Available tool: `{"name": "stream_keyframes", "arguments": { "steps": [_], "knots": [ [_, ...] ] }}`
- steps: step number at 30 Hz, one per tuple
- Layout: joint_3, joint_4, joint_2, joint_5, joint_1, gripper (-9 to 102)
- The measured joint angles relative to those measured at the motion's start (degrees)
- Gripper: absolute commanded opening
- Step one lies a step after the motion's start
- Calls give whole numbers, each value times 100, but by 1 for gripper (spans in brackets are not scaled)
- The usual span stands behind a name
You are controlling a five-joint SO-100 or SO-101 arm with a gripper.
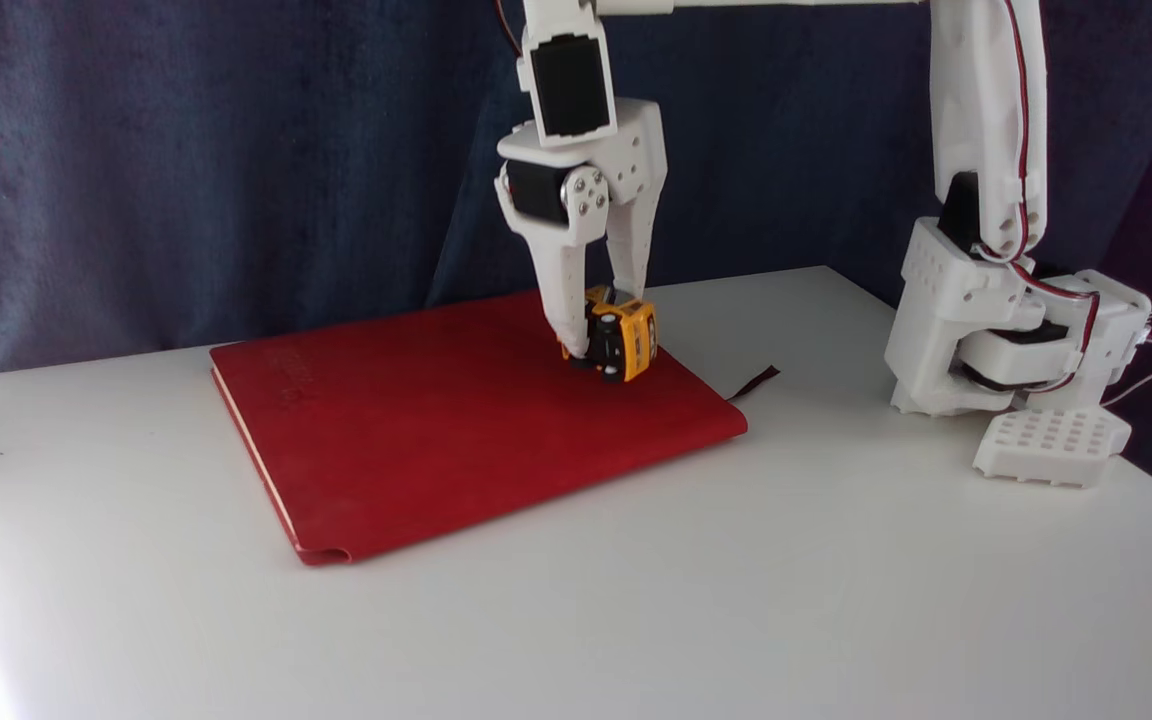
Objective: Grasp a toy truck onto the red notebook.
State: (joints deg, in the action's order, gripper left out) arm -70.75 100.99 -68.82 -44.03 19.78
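Observation:
In the fixed view the red notebook (436, 420) lies flat on the white table, with its ribbon bookmark (756, 381) sticking out at the right. The small orange-yellow toy truck (628, 342) is tipped on its side, wheels facing left, and touches the notebook near the far right corner. My white gripper (603, 325) points straight down over it. One finger presses the truck's left side and the other comes down behind it, so the gripper is shut on the truck.
The arm's white base (1006, 330) stands at the right of the table, with a perforated white clamp plate (1051, 445) in front of it. A dark blue curtain hangs behind the table. Bare white tabletop (686, 600) stretches in front of the notebook.

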Motion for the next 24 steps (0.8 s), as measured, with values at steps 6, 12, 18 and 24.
{"name": "stream_keyframes", "arguments": {
  "steps": [6,12,18,24],
  "knots": [
    [360,53,141,0,-9,1],
    [589,53,211,97,-176,1],
    [958,53,457,299,-404,1],
    [1125,70,589,369,-475,4]
  ]
}}
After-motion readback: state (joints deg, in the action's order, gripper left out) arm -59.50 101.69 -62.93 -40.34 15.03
